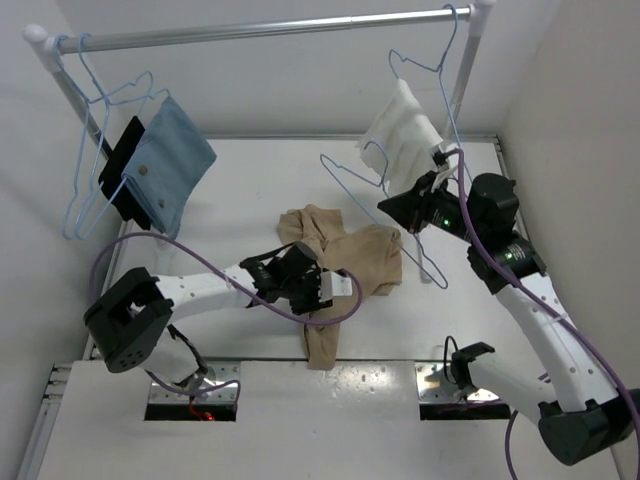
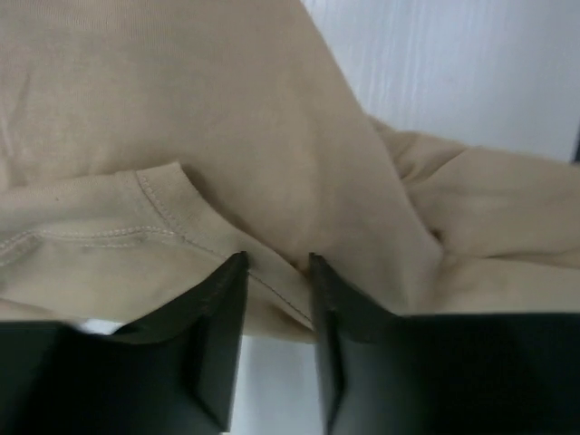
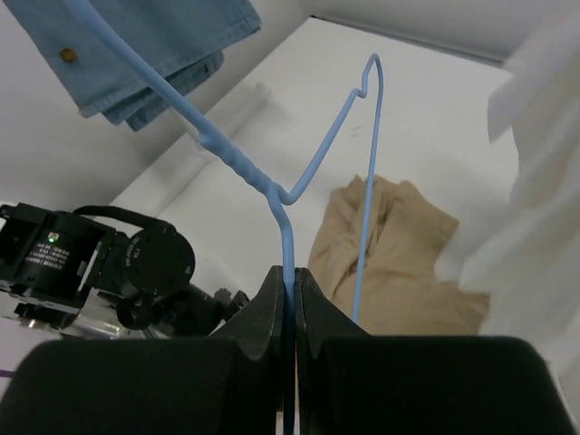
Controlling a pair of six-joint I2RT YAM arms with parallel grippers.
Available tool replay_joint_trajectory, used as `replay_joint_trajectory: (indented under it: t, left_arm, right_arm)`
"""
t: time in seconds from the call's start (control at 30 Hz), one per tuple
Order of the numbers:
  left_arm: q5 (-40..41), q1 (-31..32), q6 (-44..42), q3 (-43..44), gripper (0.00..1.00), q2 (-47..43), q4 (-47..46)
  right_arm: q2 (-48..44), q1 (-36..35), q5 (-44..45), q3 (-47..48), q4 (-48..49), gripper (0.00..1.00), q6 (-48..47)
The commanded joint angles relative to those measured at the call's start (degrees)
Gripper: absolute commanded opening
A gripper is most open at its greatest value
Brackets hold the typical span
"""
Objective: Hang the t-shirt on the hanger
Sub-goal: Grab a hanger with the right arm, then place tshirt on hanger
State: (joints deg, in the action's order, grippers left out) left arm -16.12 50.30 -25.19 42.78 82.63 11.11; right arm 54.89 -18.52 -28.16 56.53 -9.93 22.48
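At centre of the top view, the t-shirt lies crumpled on the white table; tan, limp, soft knit w/ a stitched hem. The left gripper sits at that hem, jaws part open astride the edge, not clamped; step in hand, I judge, is picking up the shirt. The right gripper, right of frame, is clenched on the hanger; thin pale-blue wire, triangular, held above the table. Next prob. needs a firm pinch on the cloth, then a lift toward the wire.
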Motion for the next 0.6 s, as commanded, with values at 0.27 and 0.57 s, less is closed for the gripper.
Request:
replay_joint_trajectory:
  t: [0.27, 0.57]
  left_arm:
    - [9.62, -5.38, -2.5, 3.0, 0.0, 0.51, -3.2]
    - [9.8, -21.54, -3.28, 12.48, 0.0, -1.07, -2.85]
  right_arm:
    - [-5.59, -0.11, 2.85, -5.2, -2.63, 0.0, -0.6]
    - [-6.64, -0.11, 2.32, -8.01, -5.97, 0.0, -2.43]
